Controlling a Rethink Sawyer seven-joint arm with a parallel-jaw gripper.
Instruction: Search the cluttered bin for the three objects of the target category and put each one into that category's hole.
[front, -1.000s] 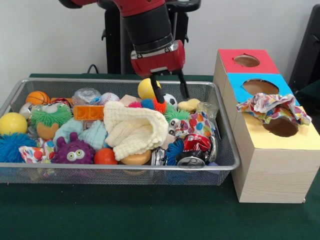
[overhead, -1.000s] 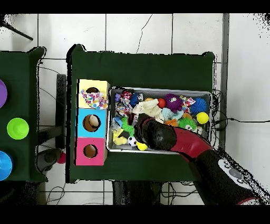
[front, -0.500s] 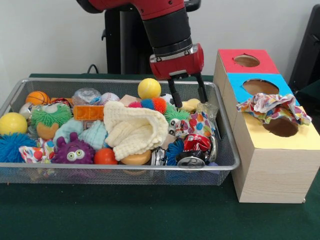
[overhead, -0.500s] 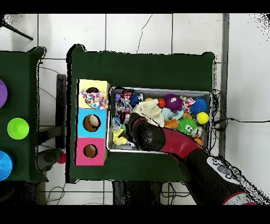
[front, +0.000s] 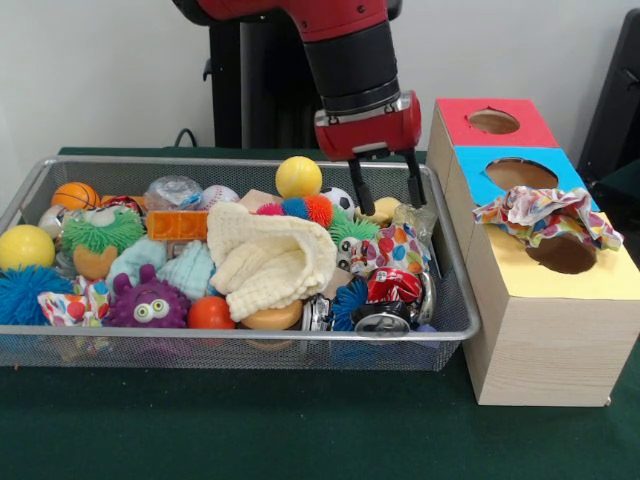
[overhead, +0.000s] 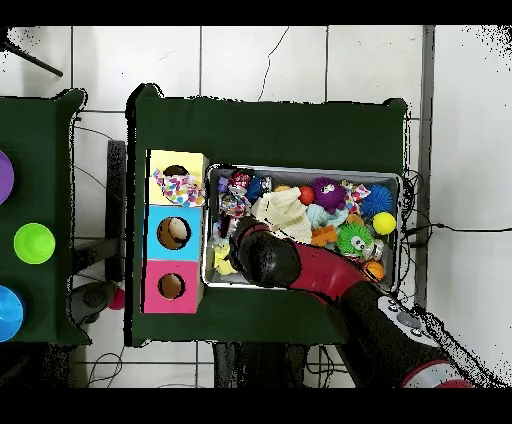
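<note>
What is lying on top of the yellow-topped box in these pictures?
A printed cloth piece lies crumpled on the yellow-topped box, draped over the far rim of its round hole. The part of the rim under the cloth is hidden, and some of the dark inside of the hole can be seen.

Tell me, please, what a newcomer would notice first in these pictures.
The red arm, whose open hand hangs over the right end of the bin, which is crowded with toys. Then the cream cloth heaped mid-bin, and the printed cloth draped at the hole in the yellow box top.
</note>
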